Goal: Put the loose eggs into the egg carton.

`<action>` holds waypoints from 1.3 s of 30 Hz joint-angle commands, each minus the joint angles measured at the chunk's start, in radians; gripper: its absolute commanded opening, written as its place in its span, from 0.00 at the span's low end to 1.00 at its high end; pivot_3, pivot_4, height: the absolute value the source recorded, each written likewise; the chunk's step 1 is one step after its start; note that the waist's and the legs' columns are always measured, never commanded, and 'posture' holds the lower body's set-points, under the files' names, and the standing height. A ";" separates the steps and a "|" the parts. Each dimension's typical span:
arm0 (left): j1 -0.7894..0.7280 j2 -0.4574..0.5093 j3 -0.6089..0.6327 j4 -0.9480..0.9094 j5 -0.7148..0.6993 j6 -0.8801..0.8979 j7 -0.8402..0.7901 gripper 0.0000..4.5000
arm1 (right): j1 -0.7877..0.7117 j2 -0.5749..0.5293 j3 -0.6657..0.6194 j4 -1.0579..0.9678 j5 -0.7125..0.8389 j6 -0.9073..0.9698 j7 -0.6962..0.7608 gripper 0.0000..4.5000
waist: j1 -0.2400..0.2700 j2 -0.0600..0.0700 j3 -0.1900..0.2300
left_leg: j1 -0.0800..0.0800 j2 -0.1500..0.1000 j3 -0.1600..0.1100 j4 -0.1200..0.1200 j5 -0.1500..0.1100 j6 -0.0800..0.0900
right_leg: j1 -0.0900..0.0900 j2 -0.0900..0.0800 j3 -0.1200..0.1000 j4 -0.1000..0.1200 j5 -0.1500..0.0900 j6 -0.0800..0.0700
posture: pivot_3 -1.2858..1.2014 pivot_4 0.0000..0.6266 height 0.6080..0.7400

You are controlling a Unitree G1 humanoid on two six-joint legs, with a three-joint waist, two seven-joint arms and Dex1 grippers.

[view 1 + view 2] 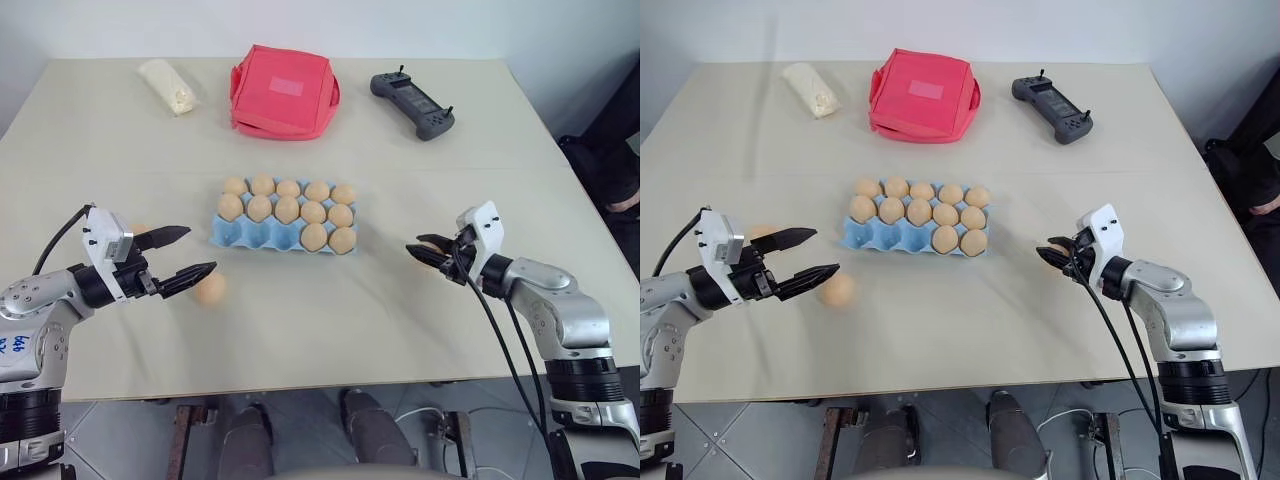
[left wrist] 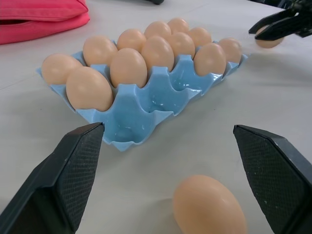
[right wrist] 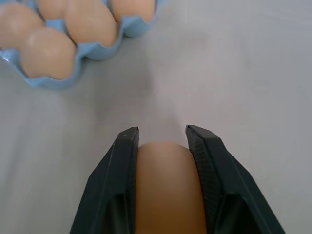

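Observation:
The light blue egg carton [image 1: 243,236] lies mid-table with several tan eggs in it; the three left cups of its near row are empty. My right gripper [image 1: 417,251], to the carton's right, is shut on a loose egg [image 3: 165,185] well above the table. My left gripper [image 1: 198,250] is open to the left of the carton. One loose egg [image 1: 210,289] rests on the table just past its lower fingertip, not between the fingers. A bit of another egg [image 1: 138,229] shows behind that gripper's upper finger.
A red fabric bag [image 1: 284,92] sits at the back centre, a white wrapped packet [image 1: 170,86] at the back left, and a black handheld controller [image 1: 412,103] at the back right. The table's front edge [image 1: 330,385] runs well below both grippers.

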 commanded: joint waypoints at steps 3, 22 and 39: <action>0.010 -0.001 0.023 -0.029 -0.020 -0.004 0.006 1.00 | -0.033 -0.028 -0.025 -0.111 0.032 0.026 0.000 0.25 | -0.001 0.000 0.000 | 0.000 0.000 0.000 0.000 0.000 0.000 | 0.000 0.000 0.000 0.000 0.000 0.000 | 0.52 0.24 1.00; 0.100 -0.008 0.100 -0.073 -0.017 -0.024 0.065 1.00 | -0.487 0.466 0.298 0.193 -0.084 -0.040 -0.122 0.25 | -0.030 0.000 0.000 | -0.001 0.001 0.000 -0.001 0.000 0.000 | -0.002 0.000 -0.001 0.002 0.000 -0.001 | 0.52 0.24 1.00; 0.193 -0.028 0.149 -0.168 -0.036 -0.006 0.131 1.00 | -0.527 0.636 0.334 0.483 -0.198 -0.262 -0.098 0.40 | -0.055 0.000 0.000 | -0.001 0.001 0.000 -0.001 0.000 -0.001 | -0.003 0.000 -0.003 0.004 -0.001 -0.001 | 0.52 0.24 1.00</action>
